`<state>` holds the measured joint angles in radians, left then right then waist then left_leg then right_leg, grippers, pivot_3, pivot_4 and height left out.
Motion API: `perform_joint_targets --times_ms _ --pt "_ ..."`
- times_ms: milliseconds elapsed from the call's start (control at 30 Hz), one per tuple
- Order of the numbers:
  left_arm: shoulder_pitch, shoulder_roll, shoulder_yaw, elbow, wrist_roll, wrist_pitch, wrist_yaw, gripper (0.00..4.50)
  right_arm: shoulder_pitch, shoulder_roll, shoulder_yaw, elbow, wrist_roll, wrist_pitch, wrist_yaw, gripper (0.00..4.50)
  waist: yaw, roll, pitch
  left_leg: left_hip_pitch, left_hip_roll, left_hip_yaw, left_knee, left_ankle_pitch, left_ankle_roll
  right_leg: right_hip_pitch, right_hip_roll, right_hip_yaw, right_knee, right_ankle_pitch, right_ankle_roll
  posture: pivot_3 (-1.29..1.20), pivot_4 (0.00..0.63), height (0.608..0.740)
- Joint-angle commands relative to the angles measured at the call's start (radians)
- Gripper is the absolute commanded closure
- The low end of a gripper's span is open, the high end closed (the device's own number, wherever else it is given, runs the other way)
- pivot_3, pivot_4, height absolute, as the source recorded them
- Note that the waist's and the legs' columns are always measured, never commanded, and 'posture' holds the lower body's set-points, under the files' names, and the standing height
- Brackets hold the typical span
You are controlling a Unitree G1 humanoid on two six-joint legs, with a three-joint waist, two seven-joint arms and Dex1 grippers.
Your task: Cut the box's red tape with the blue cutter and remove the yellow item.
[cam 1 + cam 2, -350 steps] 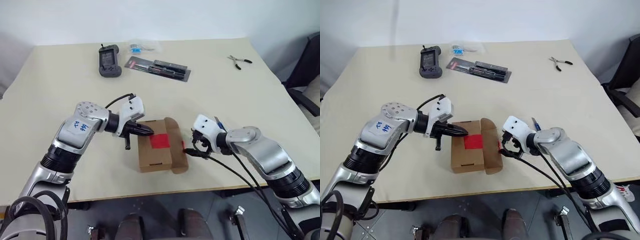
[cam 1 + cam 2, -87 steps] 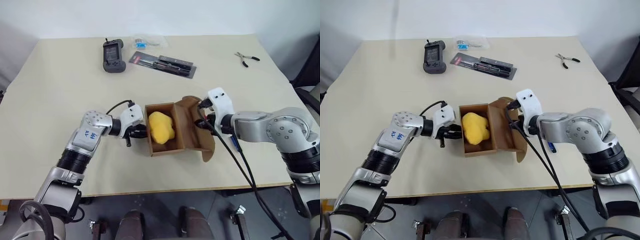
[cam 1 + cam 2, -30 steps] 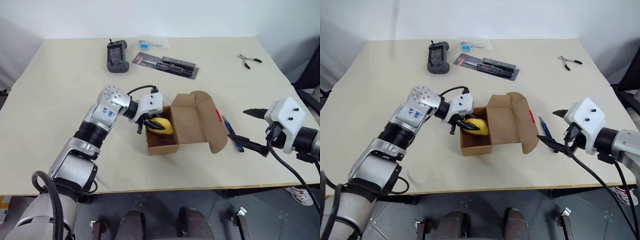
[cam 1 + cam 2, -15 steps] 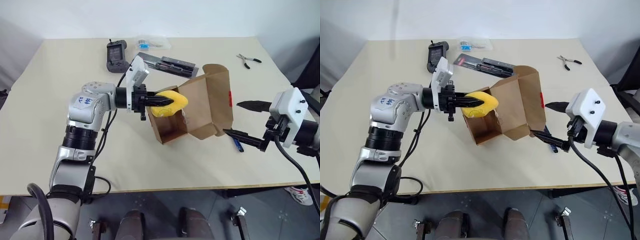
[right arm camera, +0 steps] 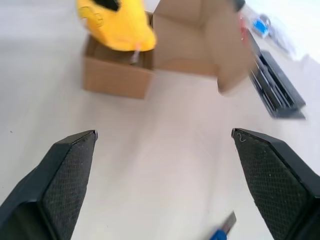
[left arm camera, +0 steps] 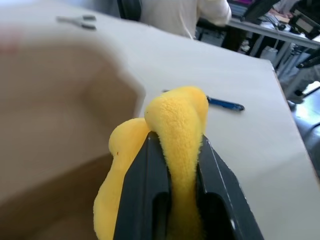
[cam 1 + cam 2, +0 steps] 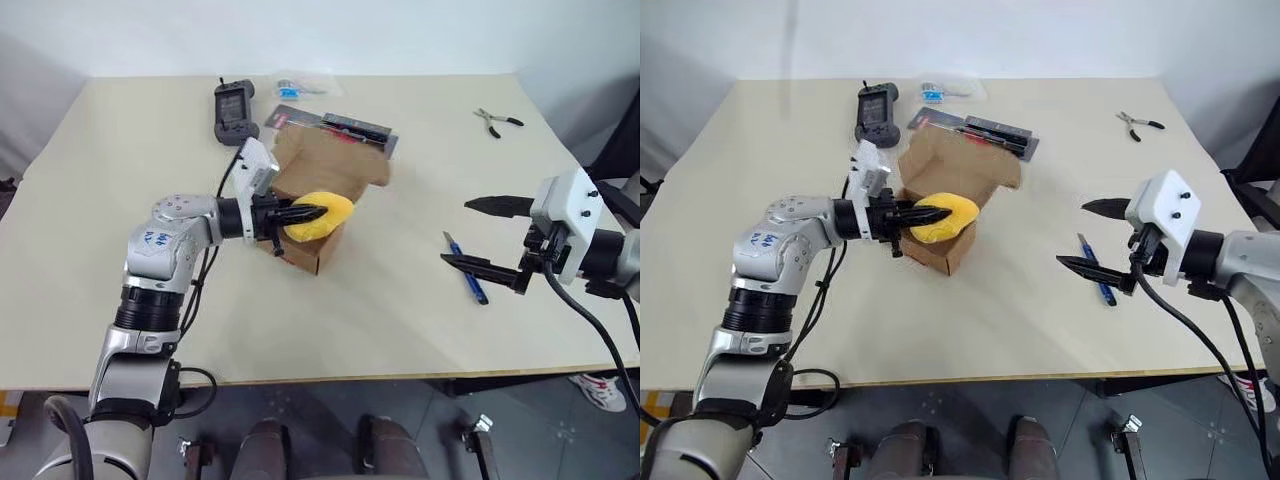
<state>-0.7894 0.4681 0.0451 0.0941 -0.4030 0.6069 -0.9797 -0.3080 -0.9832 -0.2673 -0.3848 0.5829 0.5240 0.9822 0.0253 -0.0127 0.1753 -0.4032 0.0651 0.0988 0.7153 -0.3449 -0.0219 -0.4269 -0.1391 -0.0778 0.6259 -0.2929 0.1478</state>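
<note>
Extraction nearly complete: my left gripper point(image 7: 312, 212) pinches the soft rounded yellow item point(image 7: 318, 214) just above the opened brown cardboard box point(image 7: 318, 178); my right gripper point(image 7: 492, 236) gapes empty; slim blue cutter point(image 7: 465, 268) lies right of the box.

This looks like a robotics lab or test workshop inside an office-type room. A plain beige bench point(image 7: 420, 330) stands against a bare white wall point(image 7: 330, 35), with a grey floor below it. Scattered along its far edge are workshop odds and ends: a black handheld controller point(image 7: 231, 104), a black blister pack of tools point(image 7: 338, 128) and small pliers point(image 7: 496, 118). At the right edge of the frame sits a dark office chair point(image 7: 618, 150). The left wrist view shows, beyond the bench, what seem to be desks with equipment point(image 6: 280, 25) and a person in a white top point(image 6: 185, 15).
</note>
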Motion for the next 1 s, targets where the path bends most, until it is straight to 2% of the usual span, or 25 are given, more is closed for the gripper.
perform_joint_targets --times_ms 33,133,367,600,633,667,833,1000 --pt "0.039 0.045 0.096 -0.095 -0.074 -0.017 -0.002 4.45 -0.01 0.012 -0.02 0.011 0.017 -0.043 0.032 0.0 -0.004 0.0 0.0 0.001 0.0 0.0 -0.001 0.0 0.0 0.0 0.0 0.0 0.0 0.0 0.0 0.0 0.15 0.74" --pt "0.076 0.088 0.19 -0.131 -0.101 -0.003 0.069 4.45 -0.017 0.019 -0.014 0.027 0.011 -0.054 0.044 0.0 -0.003 0.0 0.0 0.001 0.0 0.0 -0.001 0.0 0.0 0.0 0.0 0.0 0.001 0.0 0.0 0.0 0.15 0.74" --pt "0.234 0.221 0.373 -0.083 -0.031 -0.081 0.231 4.45 -0.022 0.031 -0.001 0.069 0.012 -0.084 0.093 0.0 -0.004 0.0 0.0 0.001 0.0 0.0 -0.001 0.0 0.0 0.0 0.0 0.0 0.0 0.0 0.0 0.0 0.15 0.74" --pt "0.452 0.36 0.539 0.065 0.044 -0.096 0.353 4.45 -0.111 0.09 0.069 0.207 0.013 -0.137 0.178 0.0 -0.005 0.0 0.0 0.001 0.0 0.001 -0.001 0.0 0.0 0.0 0.0 0.0 0.0 0.0 0.0 0.0 0.15 0.74" --pt "0.474 0.378 0.545 0.086 0.043 -0.09 0.344 3.74 -0.123 0.096 0.078 0.225 0.01 -0.147 0.187 0.0 -0.005 0.0 0.0 0.001 0.001 0.0 -0.001 0.0 0.0 0.0 0.0 0.0 0.0 0.0 0.0 0.0 0.15 0.74" --pt "0.49 0.39 0.547 0.1 0.042 -0.089 0.338 3.54 -0.133 0.102 0.082 0.239 0.004 -0.154 0.195 0.0 -0.005 0.0 0.0 0.002 0.001 0.001 -0.001 0.0 0.0 0.0 0.0 0.0 0.0 0.0 0.0 0.0 0.15 0.74" --pt "0.529 0.4 0.573 0.088 0.012 -0.136 0.3 1.92 -0.167 0.144 0.075 0.275 0.038 -0.169 0.221 0.0 0.002 0.0 0.0 0.001 0.001 0.001 0.0 0.0 0.0 0.0 0.0 0.0 0.0 0.0 0.0 0.0 0.15 0.74" --pt "0.553 0.406 0.578 0.084 0.005 -0.168 0.277 0.44 -0.175 0.141 0.085 0.299 0.016 -0.177 0.239 0.0 -0.005 0.0 0.0 0.002 0.001 0.002 -0.001 0.0 0.0 0.0 0.0 0.0 0.001 0.0 -0.001 0.0 0.15 0.74"
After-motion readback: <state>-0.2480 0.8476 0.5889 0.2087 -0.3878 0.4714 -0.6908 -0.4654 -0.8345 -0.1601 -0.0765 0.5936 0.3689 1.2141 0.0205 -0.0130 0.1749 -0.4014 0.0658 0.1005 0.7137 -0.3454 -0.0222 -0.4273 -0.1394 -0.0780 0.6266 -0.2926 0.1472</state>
